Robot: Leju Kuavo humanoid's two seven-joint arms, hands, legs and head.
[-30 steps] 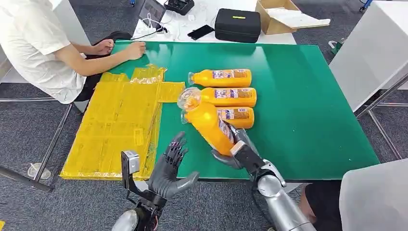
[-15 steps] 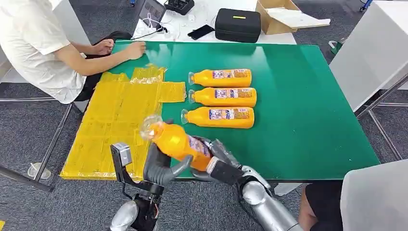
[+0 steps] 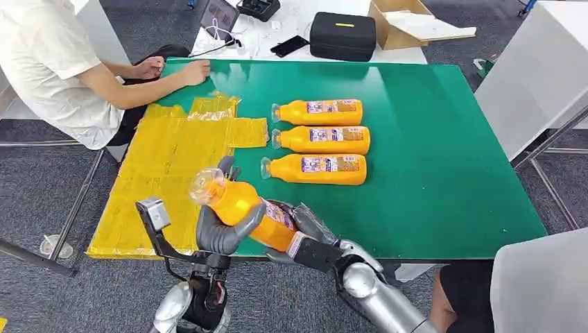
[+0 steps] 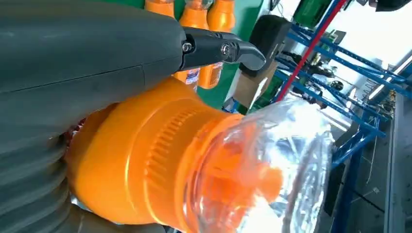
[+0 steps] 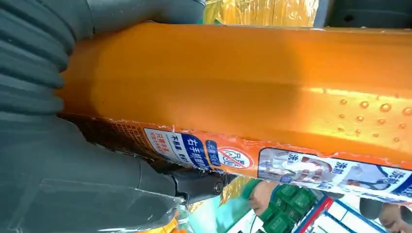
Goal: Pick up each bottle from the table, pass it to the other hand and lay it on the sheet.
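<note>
Person: seated at upper left of the frame, white shirt (image 3: 41, 62), hands on the worktop's far edge.
Sheet: yellow plastic sheet (image 3: 166, 180) spread left of centre on the green worktop (image 3: 444, 173).
Left hand (image 3: 220, 225): lower centre, fingers wrapped round the held bottle's neck end.
Held bottle: orange plastic bottle with clear cap (image 3: 243, 208), tilted above the sheet's near right edge.
Right hand (image 3: 305, 239): grips the same bottle's base end.
Row: three orange bottles (image 3: 322, 140) lying side by side, centre.
</note>
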